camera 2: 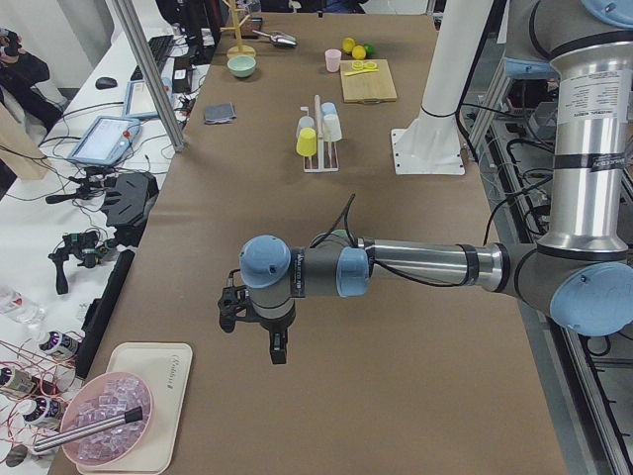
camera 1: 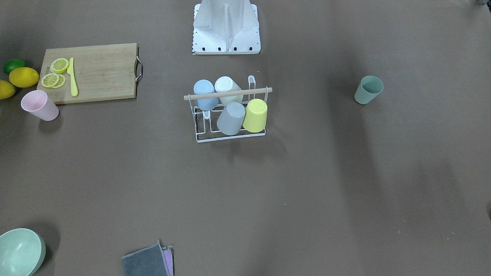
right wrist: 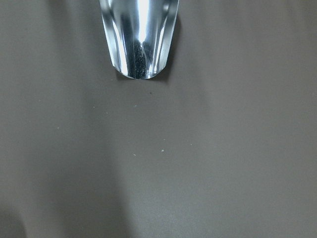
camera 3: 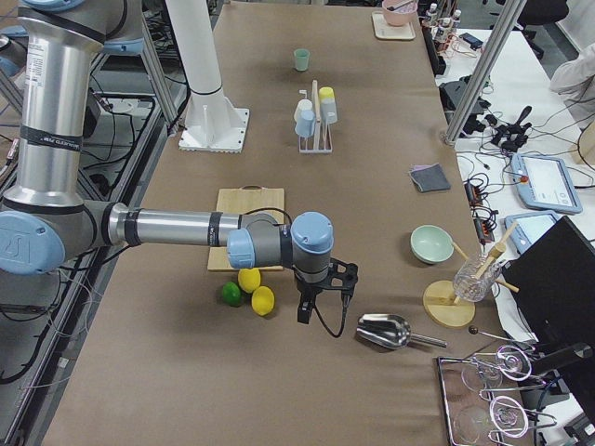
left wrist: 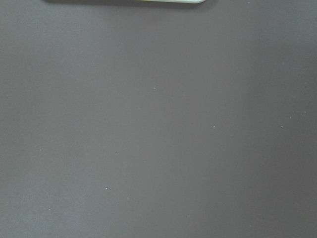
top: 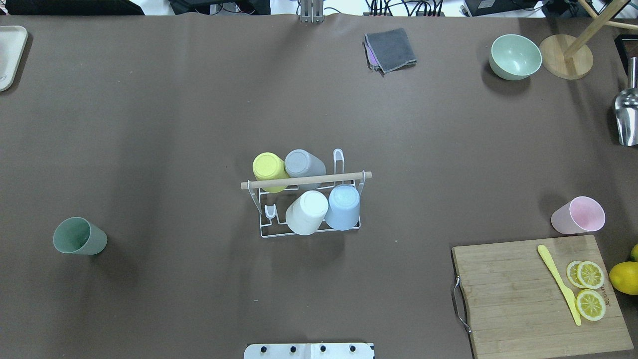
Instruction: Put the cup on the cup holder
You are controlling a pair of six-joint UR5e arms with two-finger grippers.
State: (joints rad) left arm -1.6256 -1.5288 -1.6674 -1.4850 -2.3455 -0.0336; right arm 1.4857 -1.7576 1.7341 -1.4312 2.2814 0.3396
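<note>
The cup holder is a white wire rack with a wooden rod and stands mid-table; it also shows in the overhead view. Several cups sit upside down on it: yellow, grey, white, blue. A green cup stands upright far to the rack's left in the overhead view. A pink cup stands at the right by the cutting board. My left gripper hangs over the table's left end and my right gripper over the right end. Both show only in side views; I cannot tell whether they are open or shut.
A cutting board with lemon slices and a yellow knife lies front right, with lemons beside it. A green bowl, wooden stand, metal scoop and grey cloth lie at the far side. A tray sits far left.
</note>
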